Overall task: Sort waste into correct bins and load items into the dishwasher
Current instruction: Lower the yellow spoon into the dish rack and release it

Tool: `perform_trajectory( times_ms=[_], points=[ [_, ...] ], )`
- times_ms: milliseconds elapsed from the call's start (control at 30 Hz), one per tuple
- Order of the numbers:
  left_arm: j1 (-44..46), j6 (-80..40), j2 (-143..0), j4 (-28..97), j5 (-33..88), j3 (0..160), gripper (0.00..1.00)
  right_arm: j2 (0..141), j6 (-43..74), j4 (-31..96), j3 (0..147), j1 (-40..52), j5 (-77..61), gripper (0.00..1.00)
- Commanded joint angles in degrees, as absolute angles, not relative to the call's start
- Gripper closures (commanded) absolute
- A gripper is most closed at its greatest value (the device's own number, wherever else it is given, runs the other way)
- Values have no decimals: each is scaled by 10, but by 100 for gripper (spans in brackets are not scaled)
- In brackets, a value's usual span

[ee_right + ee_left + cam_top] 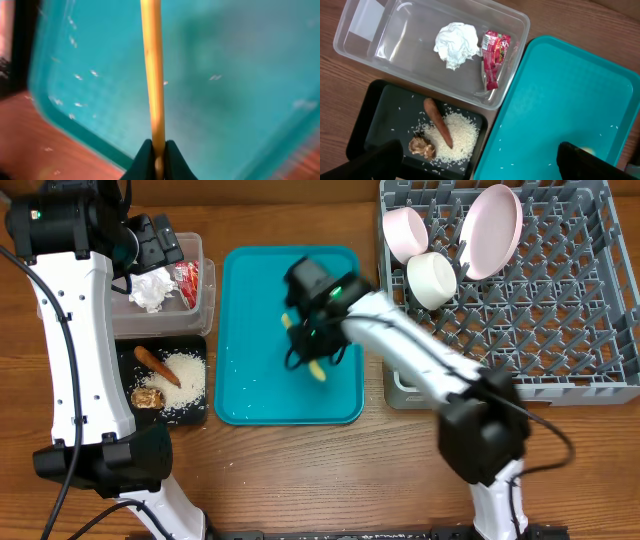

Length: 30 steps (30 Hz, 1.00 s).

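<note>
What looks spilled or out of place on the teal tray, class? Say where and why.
Stray rice grains lie scattered across the teal tray, with a few on the table beside its corner. They look spilled: the rice pile sits in the black tray.

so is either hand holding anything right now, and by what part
The right hand is pinched shut on the pale yellow spoon, gripping its thin handle. The left hand is open and holds nothing.
</note>
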<state>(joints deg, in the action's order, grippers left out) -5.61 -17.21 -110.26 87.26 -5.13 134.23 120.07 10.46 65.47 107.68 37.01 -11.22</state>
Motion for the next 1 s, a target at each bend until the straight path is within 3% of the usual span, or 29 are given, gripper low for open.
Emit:
perform_trajectory(
  times_ms=[0,433,700,967],
  points=[
    [-52,-176,-1095,871,-49,1340,0,1094,113,684,1146,300,-85,96],
    [-52,-176,-1095,871,-49,1340,0,1049,278,794,1105,52,-5,96],
    [-52,-176,-1095,871,-49,1340,0,1049,564,783,1028,27,69,96],
    [-52,-176,-1095,871,-49,1340,0,1049,752,765,993,29,75,96]
  ],
)
